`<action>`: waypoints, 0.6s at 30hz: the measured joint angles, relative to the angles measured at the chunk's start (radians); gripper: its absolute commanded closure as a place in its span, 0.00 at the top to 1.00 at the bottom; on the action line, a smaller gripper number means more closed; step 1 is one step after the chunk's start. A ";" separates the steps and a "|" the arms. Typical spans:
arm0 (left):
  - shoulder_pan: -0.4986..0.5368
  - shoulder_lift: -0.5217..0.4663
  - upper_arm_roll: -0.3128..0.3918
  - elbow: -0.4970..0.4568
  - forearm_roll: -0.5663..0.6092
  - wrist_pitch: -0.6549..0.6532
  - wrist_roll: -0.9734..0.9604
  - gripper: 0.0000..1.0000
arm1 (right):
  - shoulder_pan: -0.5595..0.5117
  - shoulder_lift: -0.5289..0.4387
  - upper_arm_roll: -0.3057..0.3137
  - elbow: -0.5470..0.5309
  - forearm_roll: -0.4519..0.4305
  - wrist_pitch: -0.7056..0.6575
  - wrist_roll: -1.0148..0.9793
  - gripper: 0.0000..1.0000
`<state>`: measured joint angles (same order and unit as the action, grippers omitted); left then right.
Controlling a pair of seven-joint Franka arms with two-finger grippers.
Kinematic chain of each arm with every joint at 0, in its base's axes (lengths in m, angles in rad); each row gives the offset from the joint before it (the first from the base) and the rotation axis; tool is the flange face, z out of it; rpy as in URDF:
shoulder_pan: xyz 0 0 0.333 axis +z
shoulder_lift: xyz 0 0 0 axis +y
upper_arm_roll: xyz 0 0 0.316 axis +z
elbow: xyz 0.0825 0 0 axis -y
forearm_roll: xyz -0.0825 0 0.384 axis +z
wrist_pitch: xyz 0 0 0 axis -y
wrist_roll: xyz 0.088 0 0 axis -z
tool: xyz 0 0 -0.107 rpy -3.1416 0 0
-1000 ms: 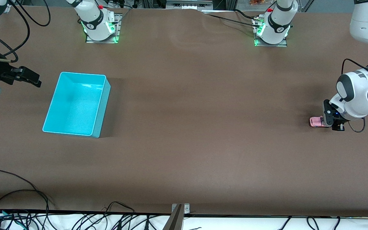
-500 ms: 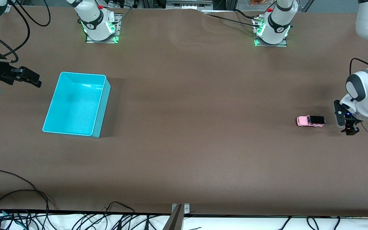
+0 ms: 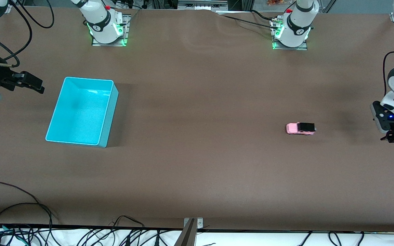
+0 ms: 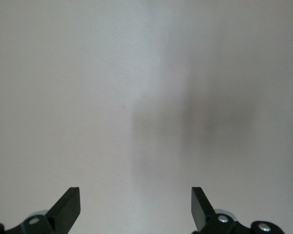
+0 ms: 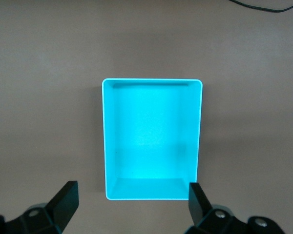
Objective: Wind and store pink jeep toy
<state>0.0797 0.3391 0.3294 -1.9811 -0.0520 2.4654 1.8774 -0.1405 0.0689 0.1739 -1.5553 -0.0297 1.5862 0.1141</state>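
A wide brown bench [image 3: 197, 164] carries the scene, with the two white arm bases lit green along its edge farthest from the front camera. The largest item on it is an open cyan bin [image 3: 80, 114], a rectangular tub with nothing inside, set toward the right arm's end of the bench. The right tool [image 3: 29, 83] hangs just beside the bin at that end, over bare bench, its two black fingers [image 5: 63, 202] spread wide with nothing between them; its wrist camera looks straight at the bin [image 5: 151, 141]. At the left arm's end, the left tool [image 3: 392, 136] hovers low over the bench near the edge, its fingers [image 4: 68, 207] likewise spread wide and holding nothing, with only bare surface and a soft shadow in its wrist view. The pink jeep toy [image 3: 300, 128], small, light pink with a black roof panel, stands on its wheels on open bench, well apart from the left tool and well apart from the bin, at about the same distance from the front camera as the bin's nearer end. A tangle of black cables [image 3: 29, 218] lies along the bench edge nearest the camera.
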 measured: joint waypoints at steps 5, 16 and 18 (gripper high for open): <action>-0.010 -0.043 -0.003 0.000 -0.088 -0.013 -0.060 1.00 | 0.000 0.000 0.000 0.000 0.000 0.000 0.000 1.00; -0.067 -0.083 -0.086 0.000 -0.100 -0.014 -0.424 1.00 | 0.000 0.000 0.000 0.000 0.000 0.000 0.000 1.00; -0.070 -0.089 -0.114 0.000 -0.100 -0.015 -0.497 1.00 | 0.000 0.000 0.000 0.000 0.000 0.000 0.000 1.00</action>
<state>0.0097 0.2497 0.2156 -1.9812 -0.1522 2.4499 1.3805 -0.1405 0.0690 0.1739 -1.5553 -0.0297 1.5862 0.1141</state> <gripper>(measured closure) 0.000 0.000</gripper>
